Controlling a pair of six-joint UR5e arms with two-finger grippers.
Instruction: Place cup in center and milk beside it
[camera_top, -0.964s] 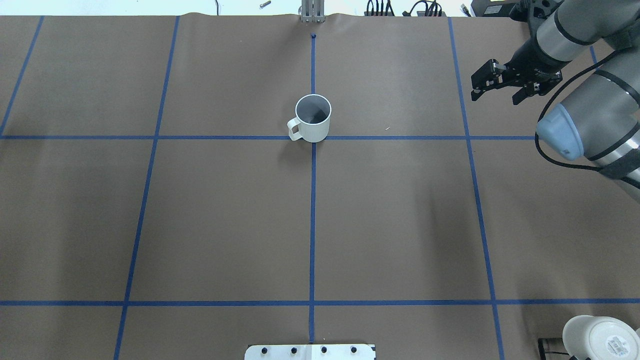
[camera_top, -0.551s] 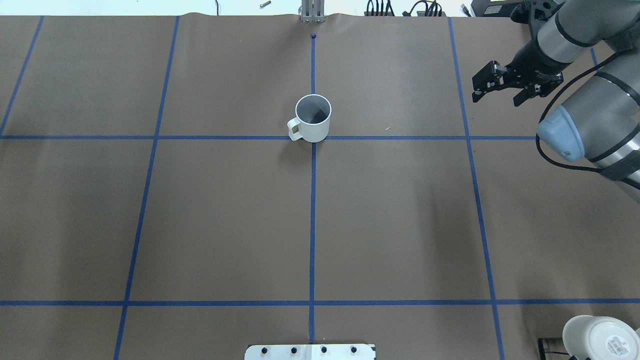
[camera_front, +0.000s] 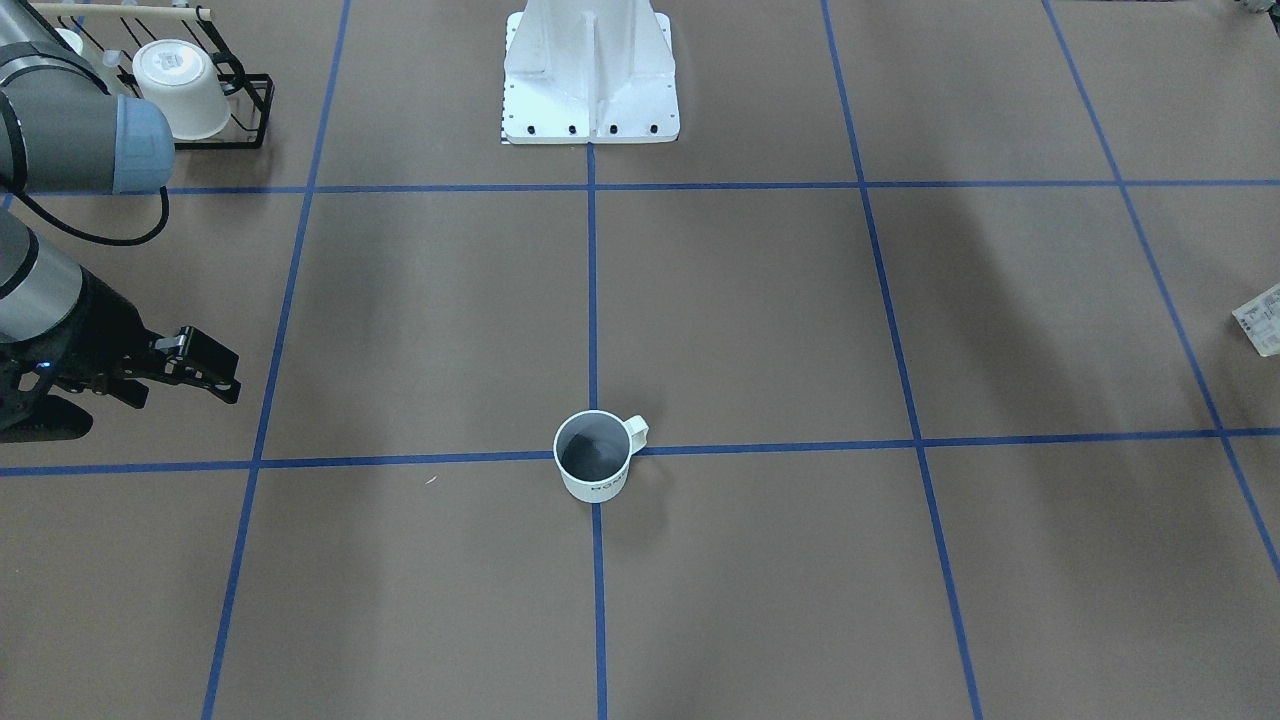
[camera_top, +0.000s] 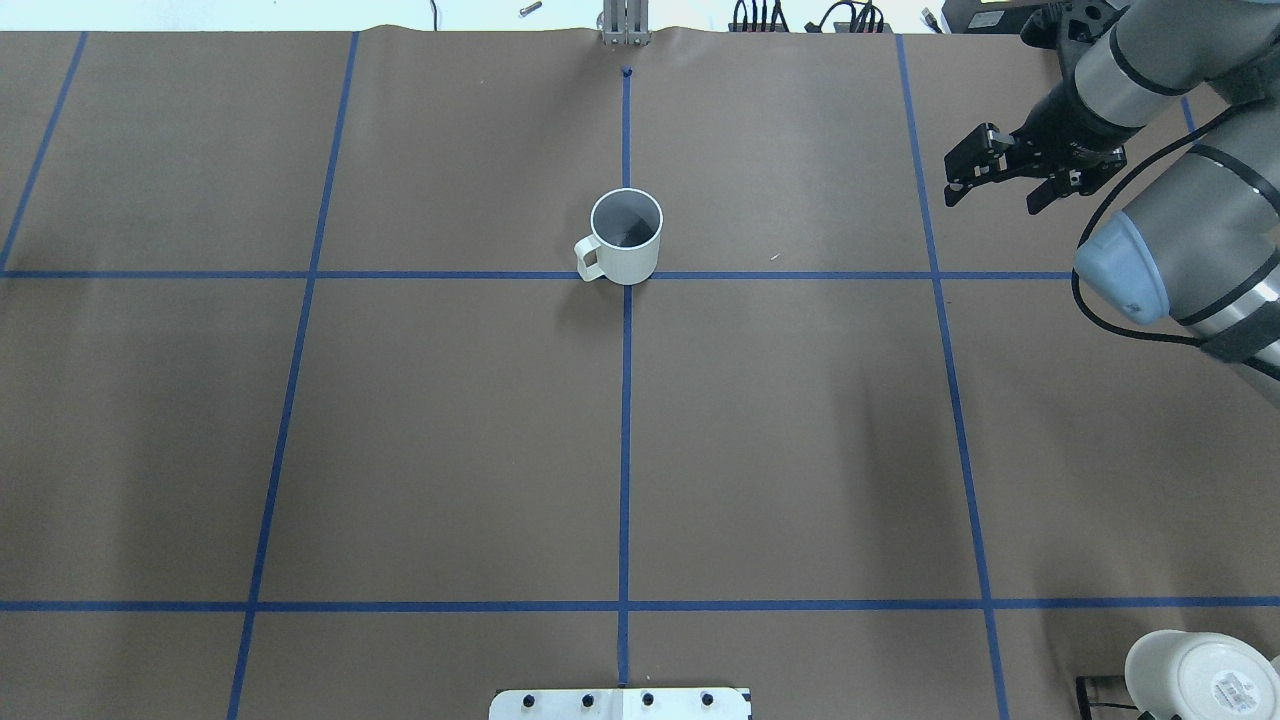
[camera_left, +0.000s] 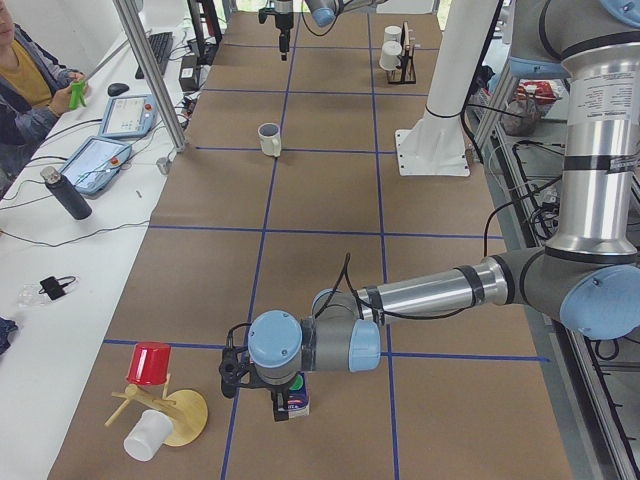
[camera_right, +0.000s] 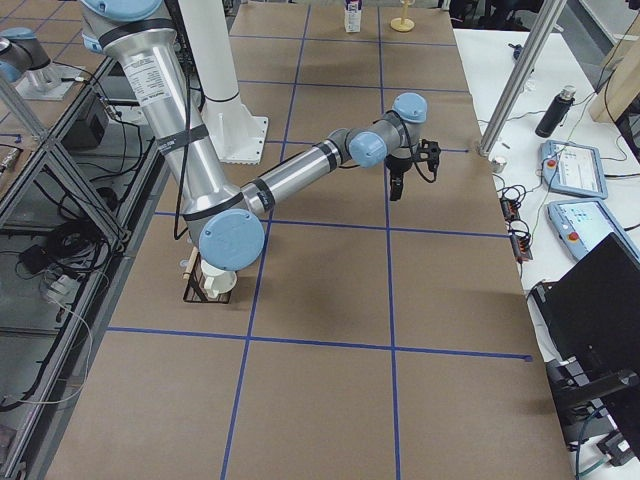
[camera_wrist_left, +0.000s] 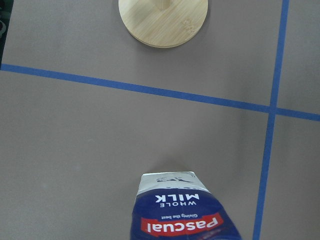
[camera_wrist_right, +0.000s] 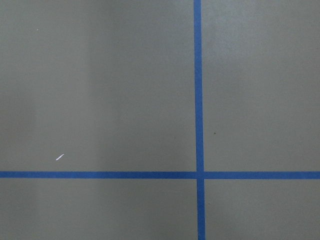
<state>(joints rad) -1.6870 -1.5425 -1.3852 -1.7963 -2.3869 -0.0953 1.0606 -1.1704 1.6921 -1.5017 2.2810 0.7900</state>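
Note:
The cup is a white mug, dark inside, standing upright on the tape cross at the table's middle, handle toward the robot's left; it also shows in the front view. The milk, a blue and white carton, stands far out at the table's left end and fills the bottom of the left wrist view. My left gripper hangs right at the carton; it is open. My right gripper is open and empty, far right of the cup, above the table.
A black wire rack with white mugs stands near the robot's right side; one mug shows overhead. A wooden stand with a red and a white cup is just beyond the milk. The robot's base plate is at the near edge.
My right gripper has stayed where it was. The cup has not moved.

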